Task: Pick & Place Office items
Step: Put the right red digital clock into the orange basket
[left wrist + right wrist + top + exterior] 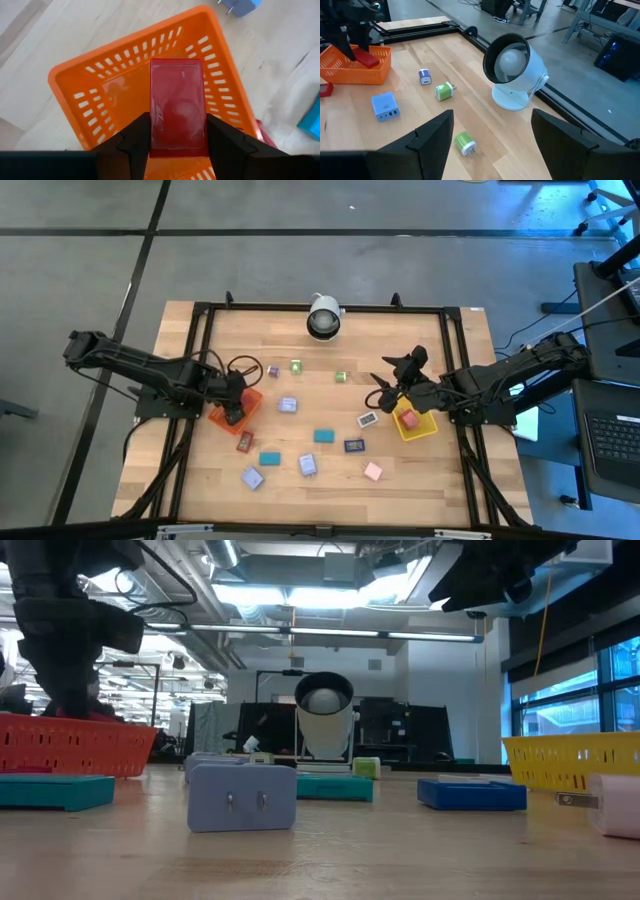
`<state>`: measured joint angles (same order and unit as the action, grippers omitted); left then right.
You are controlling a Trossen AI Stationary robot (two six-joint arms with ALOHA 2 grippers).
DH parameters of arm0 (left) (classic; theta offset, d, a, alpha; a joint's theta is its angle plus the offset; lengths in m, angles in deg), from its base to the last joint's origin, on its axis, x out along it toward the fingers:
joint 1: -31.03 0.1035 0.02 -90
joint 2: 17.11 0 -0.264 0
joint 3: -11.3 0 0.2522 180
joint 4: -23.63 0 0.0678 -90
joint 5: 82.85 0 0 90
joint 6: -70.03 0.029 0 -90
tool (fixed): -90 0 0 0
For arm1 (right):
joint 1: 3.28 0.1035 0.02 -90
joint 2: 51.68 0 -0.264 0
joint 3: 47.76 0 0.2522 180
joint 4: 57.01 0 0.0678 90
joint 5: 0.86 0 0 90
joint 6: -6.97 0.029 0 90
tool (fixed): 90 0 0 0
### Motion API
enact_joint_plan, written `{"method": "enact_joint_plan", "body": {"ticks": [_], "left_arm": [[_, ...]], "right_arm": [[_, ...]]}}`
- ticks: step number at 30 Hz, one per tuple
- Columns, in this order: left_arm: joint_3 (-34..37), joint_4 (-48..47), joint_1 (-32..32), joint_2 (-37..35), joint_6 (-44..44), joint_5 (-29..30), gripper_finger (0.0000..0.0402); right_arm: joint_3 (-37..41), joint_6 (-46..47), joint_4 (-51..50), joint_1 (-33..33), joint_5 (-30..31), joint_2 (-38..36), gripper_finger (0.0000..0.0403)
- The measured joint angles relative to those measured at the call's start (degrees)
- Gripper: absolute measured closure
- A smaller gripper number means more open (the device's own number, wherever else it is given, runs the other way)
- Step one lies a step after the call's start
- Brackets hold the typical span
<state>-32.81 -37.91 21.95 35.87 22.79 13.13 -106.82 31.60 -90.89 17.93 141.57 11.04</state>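
Note:
My left gripper (235, 410) stands over the orange tray (222, 420) on the table's left, shut on a flat red block (177, 107). My right gripper (386, 380) hovers open above the table beside the yellow tray (425, 430), touching nothing. Loose office items lie flat on the wood between the trays: two green ones (297, 366) (341, 377), lavender blocks (288, 405) (308, 465), teal blocks (324, 436) (270, 458), a dark blue one (354, 446), a white-labelled one (367, 419), a pink one (373, 471) and a red one (245, 442). My left gripper (179, 145) pinches the red block between its two fingers, which lie on the block's two long edges (153, 135) near its end. The fingers come from above, pointing down. The block sits within the orange tray's walls (90, 95); whether it touches the tray floor I cannot tell.
A white round camera-like device (323, 317) stands at the table's far middle. A black frame (200, 330) runs around the tabletop. The yellow tray holds a pink item (408, 418). In the low view a lavender plug block (242, 797) stands nearest.

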Motion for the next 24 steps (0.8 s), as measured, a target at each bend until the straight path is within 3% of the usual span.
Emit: {"method": "enact_joint_plan", "body": {"ticks": [13,24], "left_arm": [[0.0,0.9,0.0,8.4,0.6,-0.7,0.0238],[0.0,2.2,0.0,10.7,0.9,0.3,0.0224]], "right_arm": [[0.0,-0.4,0.0,0.0,-1.0,0.0,0.0135],[0.0,-1.1,0.0,0.0,-1.0,0.0,0.0135]]}}
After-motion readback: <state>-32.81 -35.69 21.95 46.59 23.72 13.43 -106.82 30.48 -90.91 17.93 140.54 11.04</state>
